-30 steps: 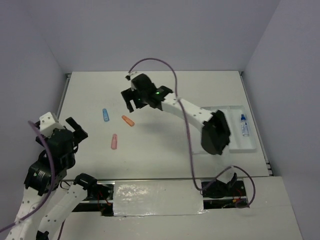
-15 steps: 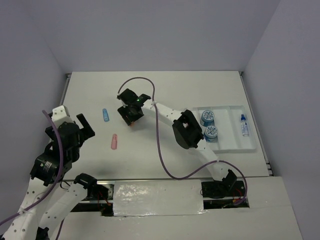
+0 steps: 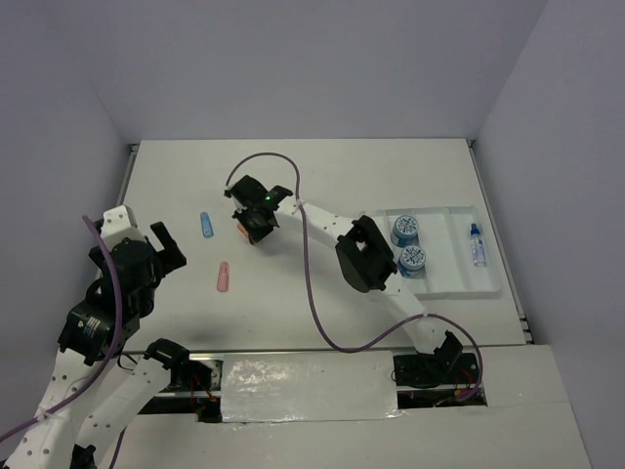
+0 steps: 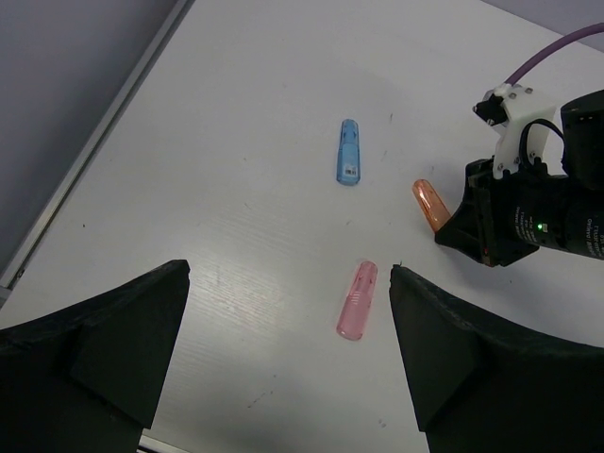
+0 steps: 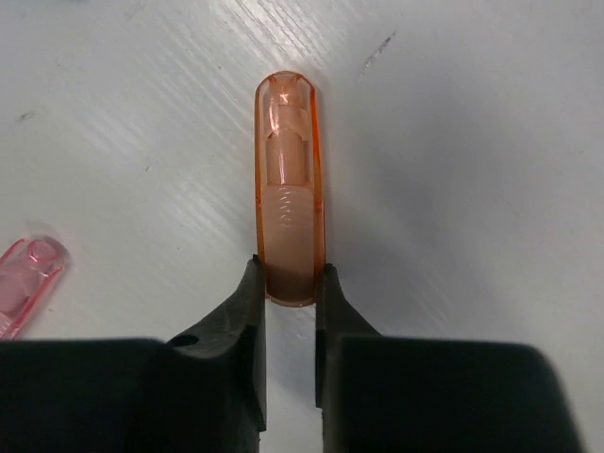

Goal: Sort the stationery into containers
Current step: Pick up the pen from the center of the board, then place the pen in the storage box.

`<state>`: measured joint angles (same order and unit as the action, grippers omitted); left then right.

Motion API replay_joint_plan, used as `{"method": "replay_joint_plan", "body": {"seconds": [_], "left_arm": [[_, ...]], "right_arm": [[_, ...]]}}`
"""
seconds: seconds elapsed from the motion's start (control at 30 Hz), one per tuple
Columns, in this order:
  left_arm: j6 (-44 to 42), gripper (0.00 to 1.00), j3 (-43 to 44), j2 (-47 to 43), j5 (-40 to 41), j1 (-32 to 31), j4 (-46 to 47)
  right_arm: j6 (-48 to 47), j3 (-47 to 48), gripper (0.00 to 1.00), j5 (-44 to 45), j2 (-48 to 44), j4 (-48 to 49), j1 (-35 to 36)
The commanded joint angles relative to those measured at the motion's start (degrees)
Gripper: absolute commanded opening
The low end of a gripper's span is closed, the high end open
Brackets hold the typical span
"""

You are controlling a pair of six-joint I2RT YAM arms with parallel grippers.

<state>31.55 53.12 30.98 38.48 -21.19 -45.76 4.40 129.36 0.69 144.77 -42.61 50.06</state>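
— Now that the right gripper [image 5: 290,283] is down at the table [image 3: 342,176], what differs from a second ago?

— Back then it hung spread wide above the orange capsule [image 5: 290,212]. It has since dropped, and its two fingers are clamped on the capsule's near end, with the rest sticking out ahead of them. Whether the capsule has left the surface, I cannot tell.

— Where is that on the table?

— Left of centre, just right of the blue capsule [image 3: 206,225] and above the pink capsule [image 3: 223,277]. Neither of those has shifted.

— Did the right arm's pose change too?

— Yes. Its elbow used to cover the left end of the white tray [image 3: 454,285]. It has swung aside, so the two round blue-white rolls [image 3: 404,230] now show in the tray's left compartment. The small blue-capped bottle [image 3: 476,244] lies in a narrow compartment at the right end, as before.

— And the left gripper [image 4: 288,278]?

— Its jaws are wide apart with nothing between them, and it hovers at the table's left edge. It has drifted slightly up and to the right. The pink capsule lies to the right of it.
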Motion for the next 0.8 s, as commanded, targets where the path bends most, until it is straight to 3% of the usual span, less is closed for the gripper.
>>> {"method": "replay_joint_plan", "body": {"seconds": [0.0,0.13,0.2,0.33,0.37,0.4,0.5,0.53,0.63,0.7,0.77], "left_arm": [[-1.23,0.99,-0.04,-0.13,-0.77,0.18,2.34],[-1.49,0.99,-0.04,0.04,-1.04,0.18,2.43],[-1.32,0.99,0.31,-0.13,-0.69,0.18,1.99],[-1.93,0.99,-0.12,-1.62,-1.38,0.18,2.77],[-2.02,0.99,-0.21,-1.71,-1.74,0.18,2.95],[-2.19,0.99,-0.21,-1.63,-2.00,0.18,3.04],[-2.90,0.99,-0.30,-1.10,-3.67,0.10,3.74],[-3.16,0.99,-0.39,-1.01,-4.28,0.10,3.92],[-3.60,0.99,-0.48,-0.84,-4.99,0.18,4.54],[-3.69,0.99,-0.65,-0.57,-5.26,0.27,4.62],[-3.78,0.99,-0.74,-0.40,-5.69,0.27,4.97]], "right_arm": [[-0.19,-3.22,0.00,-2.97,-2.55,1.73,1.26],[2.96,-17.09,0.00,-5.78,-15.36,10.76,0.22],[4.55,-29.17,0.00,-5.00,-27.31,17.60,-0.31],[7.45,-46.62,0.00,-0.78,-47.52,20.19,-5.05],[8.16,-50.92,0.00,-1.56,-55.74,21.07,-9.76],[9.03,-59.14,0.00,-4.44,-59.39,23.17,-13.29],[7.21,-69.99,0.00,-13.50,-71.97,22.59,-26.19],[5.81,-70.03,0.00,-12.65,-74.69,21.09,-26.24],[-1.05,-73.02,0.00,-5.11,-82.00,14.06,-35.37],[-0.64,-72.67,0.00,4.87,-81.67,11.16,-39.75],[1.82,-72.32,0.00,4.68,-79.21,11.31,-43.01]]}}
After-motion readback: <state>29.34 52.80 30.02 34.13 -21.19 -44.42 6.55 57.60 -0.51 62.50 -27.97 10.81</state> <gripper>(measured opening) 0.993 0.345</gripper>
